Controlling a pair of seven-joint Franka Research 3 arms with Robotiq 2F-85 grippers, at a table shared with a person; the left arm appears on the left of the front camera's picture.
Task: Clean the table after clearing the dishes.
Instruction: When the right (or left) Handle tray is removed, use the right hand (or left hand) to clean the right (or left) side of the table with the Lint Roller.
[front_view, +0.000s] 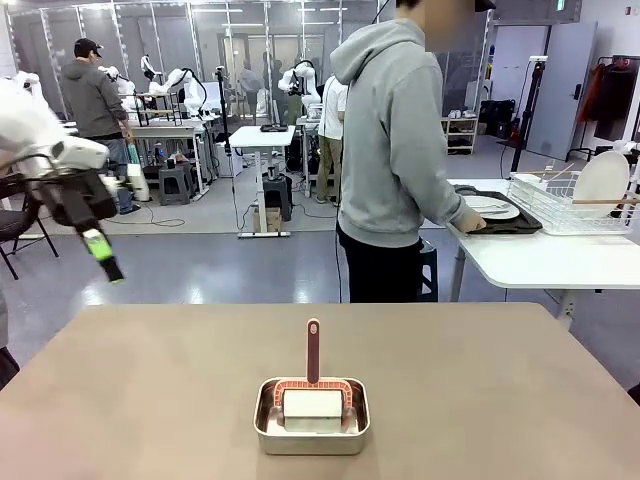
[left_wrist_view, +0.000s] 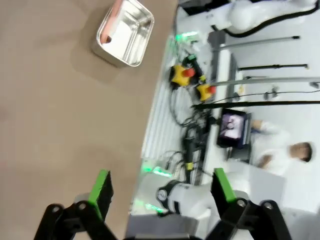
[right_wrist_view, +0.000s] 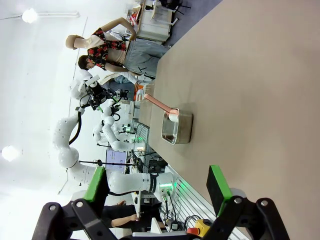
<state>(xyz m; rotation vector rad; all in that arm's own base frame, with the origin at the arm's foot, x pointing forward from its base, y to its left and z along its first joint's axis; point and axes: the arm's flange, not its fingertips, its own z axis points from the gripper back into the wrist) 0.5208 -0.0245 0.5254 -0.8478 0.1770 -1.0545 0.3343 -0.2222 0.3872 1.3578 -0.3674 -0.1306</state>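
Steel pan (front_view: 311, 443) by front edge of table (front_view: 130, 400), open top around

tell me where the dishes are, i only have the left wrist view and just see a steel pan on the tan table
Observer: In the front view a person stands at the white side table on the far right, hand on a dark tray that carries a white plate.
Operator: whats in the pan
Observer: The pan holds a white scrubber in a reddish frame, and its handle slants up past the far rim.
Operator: is the right gripper free
Observer: Yes. The right wrist view shows the right gripper open with nothing between its pads, and the pan sits ahead of it on the table.
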